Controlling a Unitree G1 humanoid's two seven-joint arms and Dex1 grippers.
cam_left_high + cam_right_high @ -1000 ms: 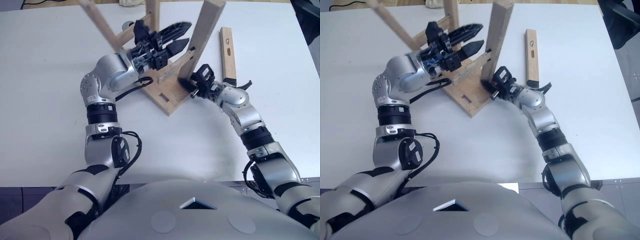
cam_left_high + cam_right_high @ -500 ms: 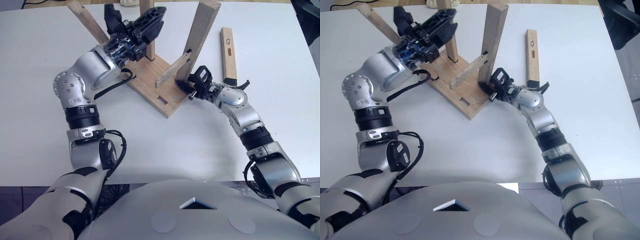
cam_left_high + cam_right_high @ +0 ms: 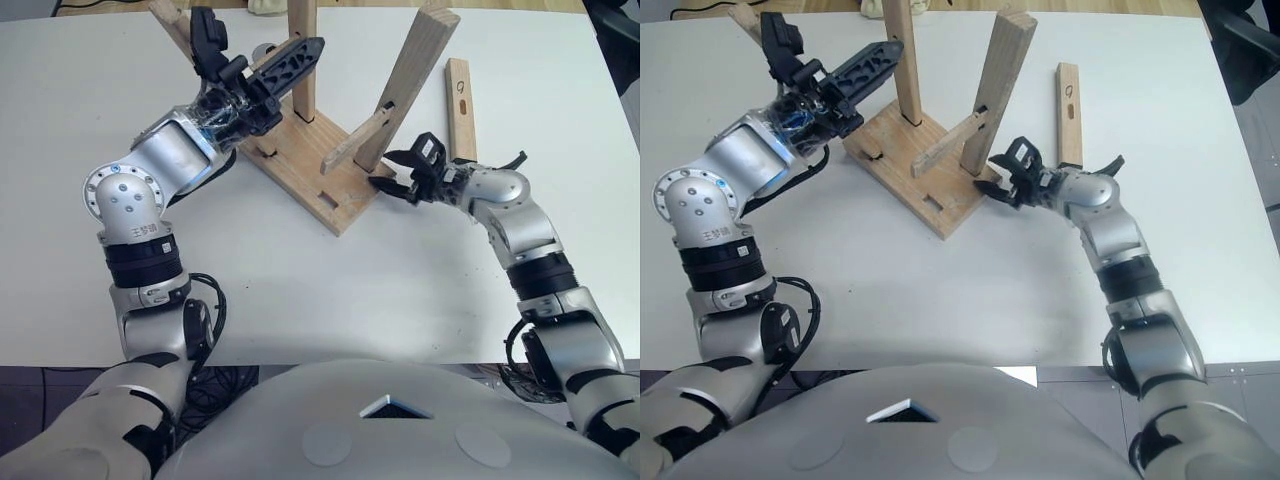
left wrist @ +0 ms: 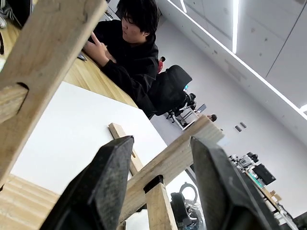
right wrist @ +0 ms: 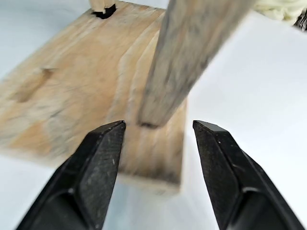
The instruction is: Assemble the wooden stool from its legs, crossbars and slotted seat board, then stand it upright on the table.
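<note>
— On the white tabletop [image 3: 300, 290], where's the stool?
— Its seat board [image 3: 310, 180] lies flat mid-table with legs [image 3: 415, 70] upright in its slots and a crossbar [image 3: 352, 152] jutting from the right one. There's bare room on the near side, and a loose piece [image 3: 460, 100] lies to the right.
— Hands?
— The left hand [image 3: 262, 30] gapes by the middle leg. The right hand [image 3: 384, 170] is spread at the board's corner. Neither grips anything.

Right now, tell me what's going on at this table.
The robot is putting a stool together. It stands upside down: the seat board is flat on the table, with the legs pointing up. The left gripper is open, raised among the legs, holding nothing. The right gripper is open too, low beside the board's corner. One loose bar lies on the table farther out. The stool is not yet stood upright.
</note>
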